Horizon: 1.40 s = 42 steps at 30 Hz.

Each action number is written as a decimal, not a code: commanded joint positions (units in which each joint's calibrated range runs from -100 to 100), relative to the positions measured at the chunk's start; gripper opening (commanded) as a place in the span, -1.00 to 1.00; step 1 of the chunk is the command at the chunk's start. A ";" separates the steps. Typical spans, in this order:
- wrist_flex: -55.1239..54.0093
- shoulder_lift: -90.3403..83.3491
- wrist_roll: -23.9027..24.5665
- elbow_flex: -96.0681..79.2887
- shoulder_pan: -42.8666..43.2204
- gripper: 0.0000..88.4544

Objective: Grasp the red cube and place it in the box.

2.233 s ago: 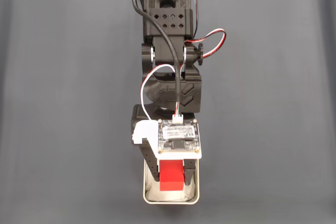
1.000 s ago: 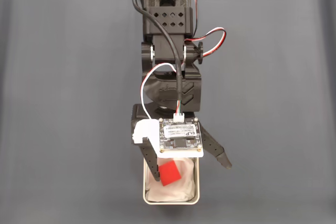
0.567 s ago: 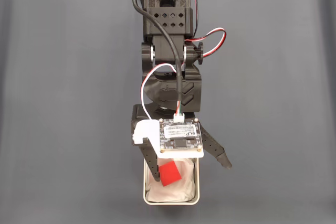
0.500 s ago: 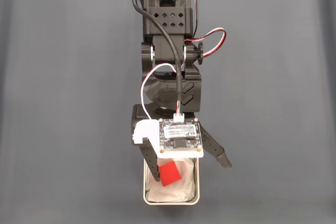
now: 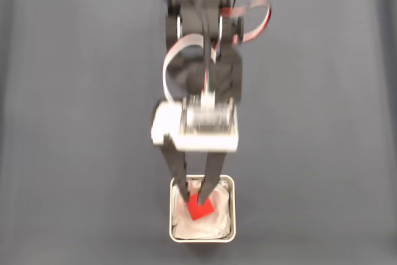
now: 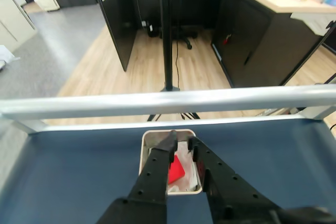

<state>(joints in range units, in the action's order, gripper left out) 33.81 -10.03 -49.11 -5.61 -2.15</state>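
Just beneath the pincer (image 5: 196, 195), whose fingers stand nearly together and empty, the cube (image 5: 200, 207) lies tilted on the lining inside the box (image 5: 232, 223), and a low fingertip could clip that rim and shove it across the bench (image 5: 74, 153).

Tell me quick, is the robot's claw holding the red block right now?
Gripper: nearly closed and empty, with a small gap between the fingers. The red cube lies loose in the box, below the fingertips.
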 commanded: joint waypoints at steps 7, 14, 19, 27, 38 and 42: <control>1.44 -35.20 0.00 -28.24 2.08 -1.00; 1.68 -59.21 -1.32 -61.91 2.15 -1.00; 9.71 -74.54 -1.07 -77.97 2.15 -1.00; 31.03 -88.84 0.39 -92.02 2.36 -1.00; 41.76 -89.88 1.71 -94.21 3.29 -1.00; 41.93 -89.97 1.17 -94.21 3.29 -1.00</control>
<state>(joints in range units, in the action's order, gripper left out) 74.07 -100.00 -47.59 -99.37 0.74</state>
